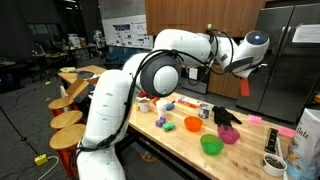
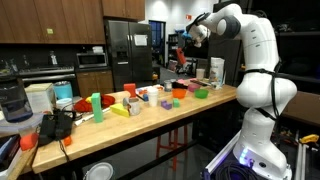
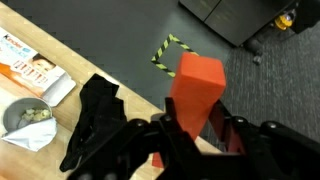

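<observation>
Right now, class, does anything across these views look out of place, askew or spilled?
The orange block is off the counter: the tool grips it in the air, and the wrist view shows dark floor behind it. A black glove lies crumpled near the counter edge. Nothing looks spilled or broken.
</observation>
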You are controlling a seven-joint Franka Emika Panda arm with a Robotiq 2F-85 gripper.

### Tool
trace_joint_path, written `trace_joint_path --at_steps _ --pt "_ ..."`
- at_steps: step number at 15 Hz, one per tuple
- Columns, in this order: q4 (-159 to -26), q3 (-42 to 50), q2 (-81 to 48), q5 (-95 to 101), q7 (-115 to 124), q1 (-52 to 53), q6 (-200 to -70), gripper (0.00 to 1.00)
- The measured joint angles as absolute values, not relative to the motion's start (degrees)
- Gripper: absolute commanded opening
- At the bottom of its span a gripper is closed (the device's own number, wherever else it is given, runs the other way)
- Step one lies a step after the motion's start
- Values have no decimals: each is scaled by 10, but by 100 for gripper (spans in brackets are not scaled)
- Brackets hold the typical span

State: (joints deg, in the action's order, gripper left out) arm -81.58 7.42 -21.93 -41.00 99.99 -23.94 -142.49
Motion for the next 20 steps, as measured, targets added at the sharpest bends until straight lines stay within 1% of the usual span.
trace_joint_path --at_steps 7,10,13,16,20 --pt "-859 17 -200 -666 775 -296 -1385 13" --pt "-902 41 -191 -778 720 -295 -1341 13" --pt "-946 71 -184 -841 700 -287 -1298 13" --pt "-973 99 -178 -855 699 -277 -1268 13" --pt "-978 126 -173 -853 699 -265 -1233 13"
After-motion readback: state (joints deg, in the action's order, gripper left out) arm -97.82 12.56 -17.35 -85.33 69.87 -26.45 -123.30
